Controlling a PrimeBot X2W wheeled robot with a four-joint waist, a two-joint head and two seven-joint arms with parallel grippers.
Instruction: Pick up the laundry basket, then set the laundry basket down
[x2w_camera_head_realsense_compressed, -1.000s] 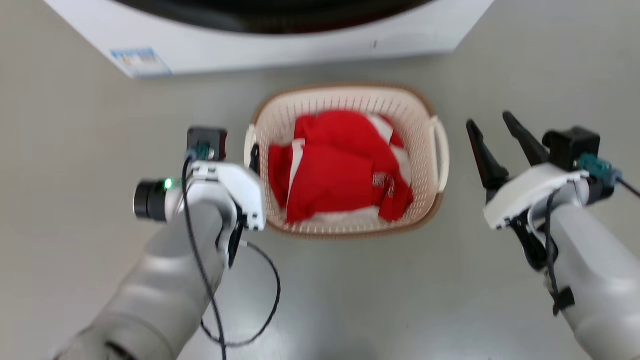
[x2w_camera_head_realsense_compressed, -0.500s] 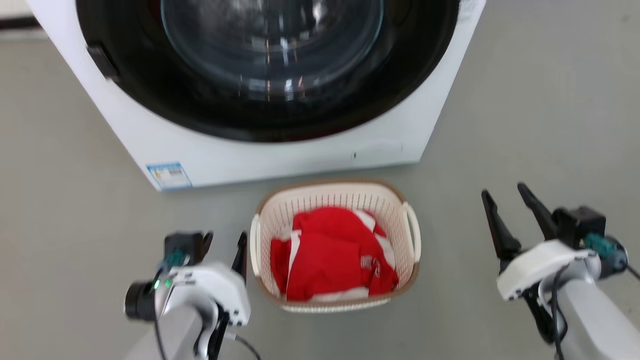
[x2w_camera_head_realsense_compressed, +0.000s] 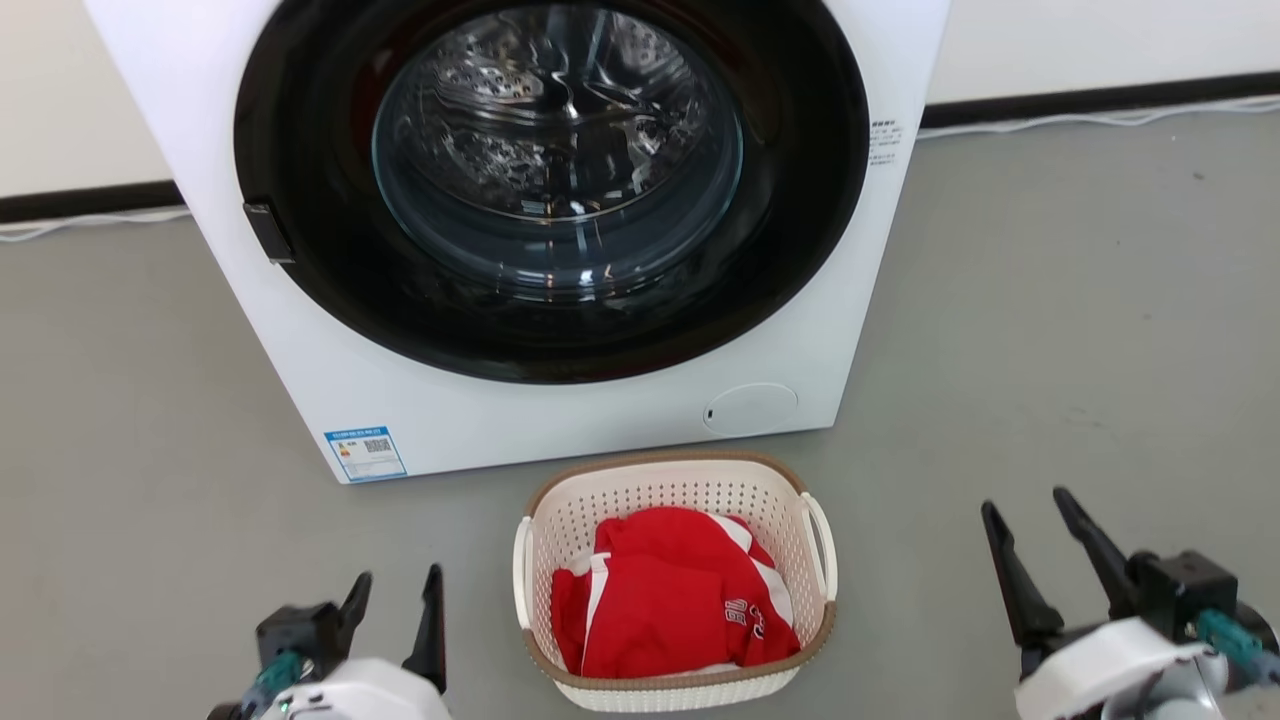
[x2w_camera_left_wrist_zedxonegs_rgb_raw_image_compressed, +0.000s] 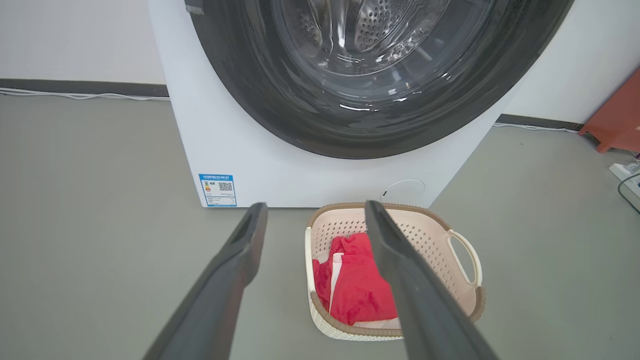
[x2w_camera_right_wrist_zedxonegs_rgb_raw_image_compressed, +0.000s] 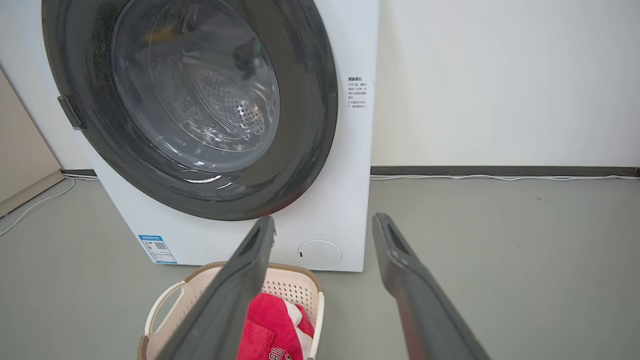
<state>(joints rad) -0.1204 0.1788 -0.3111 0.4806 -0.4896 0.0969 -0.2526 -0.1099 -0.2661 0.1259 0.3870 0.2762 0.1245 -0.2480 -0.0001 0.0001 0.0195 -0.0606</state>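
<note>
On the floor (x2w_camera_head_realsense_compressed: 1050, 350), the laundry basket (x2w_camera_head_realsense_compressed: 680, 492) is sitting between the left gripper (x2w_camera_head_realsense_compressed: 399, 577) and right gripper (x2w_camera_head_realsense_compressed: 1024, 502), handles (x2w_camera_head_realsense_compressed: 822, 540) seemingly facing their wide, empty fingers (x2w_camera_head_realsense_compressed: 1010, 570).

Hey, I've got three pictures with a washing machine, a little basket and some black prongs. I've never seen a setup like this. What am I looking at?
It is a wheeled robot with two arms. One picture comes from a camera on its head, looking down at the floor. The black prongs are its fingers: the left tool at lower left, the right tool at lower right. The other two pictures come from a camera on each wrist, looking along that tool's fingers. A washing machine stands on the floor, and before it sits the laundry basket with red clothes inside. Both tools are open and hold nothing; neither touches the basket.
</note>
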